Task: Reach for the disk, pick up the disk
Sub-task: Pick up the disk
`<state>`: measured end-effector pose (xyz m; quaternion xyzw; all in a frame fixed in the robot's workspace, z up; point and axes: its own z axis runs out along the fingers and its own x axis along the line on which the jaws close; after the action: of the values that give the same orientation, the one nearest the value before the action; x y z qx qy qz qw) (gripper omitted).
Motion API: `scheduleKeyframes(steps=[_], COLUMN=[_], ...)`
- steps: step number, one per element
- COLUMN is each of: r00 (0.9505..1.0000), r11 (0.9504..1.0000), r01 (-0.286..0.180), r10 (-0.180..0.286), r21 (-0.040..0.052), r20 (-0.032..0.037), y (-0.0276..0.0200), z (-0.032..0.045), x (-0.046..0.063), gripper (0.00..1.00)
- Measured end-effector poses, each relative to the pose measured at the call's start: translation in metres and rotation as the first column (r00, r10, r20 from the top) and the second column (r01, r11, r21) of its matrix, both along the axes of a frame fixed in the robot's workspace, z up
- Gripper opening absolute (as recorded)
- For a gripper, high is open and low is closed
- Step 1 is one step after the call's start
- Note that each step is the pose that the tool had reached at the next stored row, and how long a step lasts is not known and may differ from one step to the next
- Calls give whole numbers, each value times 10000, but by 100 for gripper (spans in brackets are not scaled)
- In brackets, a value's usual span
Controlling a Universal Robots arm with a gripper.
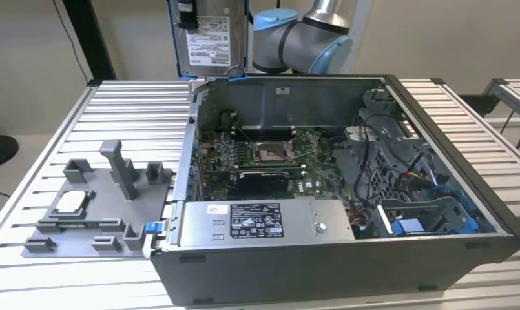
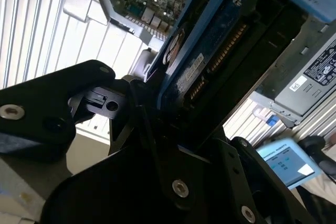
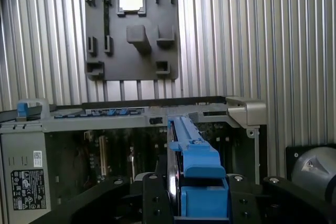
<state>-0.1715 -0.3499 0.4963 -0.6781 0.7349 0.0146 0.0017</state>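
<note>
While I monitor the rig remotely, I log the scene as follows.

Item 1, the disk (image 1: 210,35): it is held upright in the air above the far wall of the open computer case (image 1: 329,271), clear of the case interior. Its white label faces the exterior camera and blue rails run along its edges. In the second wrist view I see its circuit-board side (image 2: 210,51) inside the blue frame. In the first wrist view I see one blue rail (image 3: 191,150) edge-on.

Item 2, the gripper (image 3: 202,198): it is closed on the disk, with black jaws flanking the blue rail on either side. The grey and blue arm (image 1: 298,35) stands just to the exterior view's right of the disk.

Item 3, the computer case: it lies on its side on the slatted metal desk (image 1: 466,116) with the side panel off. A motherboard (image 1: 269,155) is at the centre. A silver box (image 1: 324,216) with a black-and-white sticker sits along the near wall. Blue cables (image 1: 449,200) lie toward the exterior view's right.

Item 4, the grey fixture plate (image 1: 87,226): it rests flat on the desk, beside the case on the exterior view's left, and carries several raised posts and brackets.

Item 5, the small square silver chip (image 1: 70,201): it is seated in a recess of the fixture plate, well apart from the disk.
</note>
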Motion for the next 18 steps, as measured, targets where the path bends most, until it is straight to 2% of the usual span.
scheduleKeyframes(steps=[3, 12, 18], r00=[10000, 10000, 10000], r11=[10000, 10000, 10000], r01=[-4, -6, -6], r10=[4, 6, 6], r21=[1, 2, 1], r20=[1, 1, 1], y=[0, 0, 0], z=[-3, -4, -4], x=[70, 104, 279], gripper=[0, 0, 0])
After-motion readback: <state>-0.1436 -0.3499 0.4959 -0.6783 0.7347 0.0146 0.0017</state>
